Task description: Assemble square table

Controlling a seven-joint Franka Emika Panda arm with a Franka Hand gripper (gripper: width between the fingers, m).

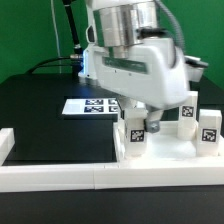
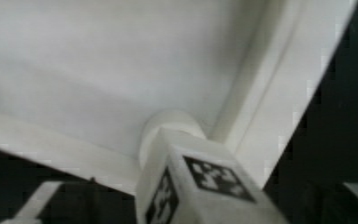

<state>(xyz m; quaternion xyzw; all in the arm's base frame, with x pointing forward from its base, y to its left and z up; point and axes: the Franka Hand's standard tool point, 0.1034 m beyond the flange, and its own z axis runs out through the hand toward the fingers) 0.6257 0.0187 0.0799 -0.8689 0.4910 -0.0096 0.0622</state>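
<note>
- Claw [image 2: 197,203] released: in the wrist view its two fingertips [image 2: 39,201] stand wide apart on either side of one leg, with a dark gap between each tip and the leg, so nothing is grasped.
- Seen from the exterior view, the claw [image 1: 140,118] hangs under the big white wrist housing of the arm [image 1: 128,50], just right of centre. It is directly over the nearest-left corner of the square table top [image 1: 165,150].
- That top lies flat on the black table [image 1: 50,130], at about 4 o'clock in the exterior view. Its front edge sits close to the long white border wall [image 1: 70,178], which runs across at 6 o'clock; whether the two touch I cannot tell.
- The tagged leg [image 1: 133,132] under the claw stands upright at the top's corner, its black-and-white tag facing the camera.
- In the wrist view the same leg [image 2: 194,170] rises from beside the raised rim [image 2: 274,90] of the top, tag side showing. How its foot meets the corner is hidden.
- Two more legs stand upright on the top, toward 3 o'clock in the exterior view: one further back [image 1: 188,112] and one nearer the front [image 1: 209,130], well apart from the claw.
- A fourth leg I cannot make out; the arm covers that part of the top.
- Marker board [image 1: 88,106] lies flat on the black table at about 10 o'clock from the claw, partly hidden by the arm.
</note>
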